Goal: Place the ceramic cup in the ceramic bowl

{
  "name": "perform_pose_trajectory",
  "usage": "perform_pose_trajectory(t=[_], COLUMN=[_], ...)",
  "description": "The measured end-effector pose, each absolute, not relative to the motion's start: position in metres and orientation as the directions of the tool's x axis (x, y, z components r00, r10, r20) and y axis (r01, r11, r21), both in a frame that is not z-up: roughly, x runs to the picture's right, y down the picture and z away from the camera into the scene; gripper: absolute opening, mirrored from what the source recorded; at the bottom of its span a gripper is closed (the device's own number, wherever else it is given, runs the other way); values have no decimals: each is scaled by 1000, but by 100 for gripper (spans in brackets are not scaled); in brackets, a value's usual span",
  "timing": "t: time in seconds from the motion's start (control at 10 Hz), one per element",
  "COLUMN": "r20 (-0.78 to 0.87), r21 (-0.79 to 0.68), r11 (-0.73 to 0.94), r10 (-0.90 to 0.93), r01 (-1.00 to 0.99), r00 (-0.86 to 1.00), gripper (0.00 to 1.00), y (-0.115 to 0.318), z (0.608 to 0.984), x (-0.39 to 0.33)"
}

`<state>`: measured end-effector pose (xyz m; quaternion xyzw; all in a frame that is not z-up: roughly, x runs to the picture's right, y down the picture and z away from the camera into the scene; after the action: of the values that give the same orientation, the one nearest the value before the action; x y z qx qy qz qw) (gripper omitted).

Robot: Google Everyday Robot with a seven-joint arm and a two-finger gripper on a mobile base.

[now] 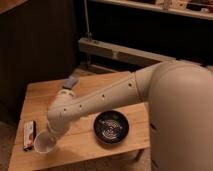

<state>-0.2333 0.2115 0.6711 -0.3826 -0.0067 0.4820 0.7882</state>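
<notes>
The ceramic cup [44,144] is small and white, near the table's front left corner, its opening tilted toward the camera. My gripper [50,136] is at the end of the white arm, right over the cup and mostly hidden by the wrist; it is shut on the cup's rim. The ceramic bowl [111,126] is black and glossy with faint rings inside. It sits on the wooden table [40,97] at the front right, about a bowl's width to the right of the cup, and holds nothing.
A white rectangular remote-like item [29,135] lies at the table's left edge beside the cup. A small blue object [70,81] lies at the back of the table. My arm [105,97] crosses above the tabletop. A metal rail [125,52] runs behind.
</notes>
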Motion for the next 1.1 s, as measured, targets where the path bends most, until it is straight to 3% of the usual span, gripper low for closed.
perform_pose_trajectory(t=[0.2, 0.8, 1.1], r20=[-349, -378, -381], r21=[-595, -485, -370], r11=[206, -34, -106], r10=[805, 909, 923], r01=[-777, -874, -923], r00=[480, 175, 47], gripper=[10, 10, 10], y=[196, 143, 101], z=[662, 682, 654], x=[-197, -34, 25])
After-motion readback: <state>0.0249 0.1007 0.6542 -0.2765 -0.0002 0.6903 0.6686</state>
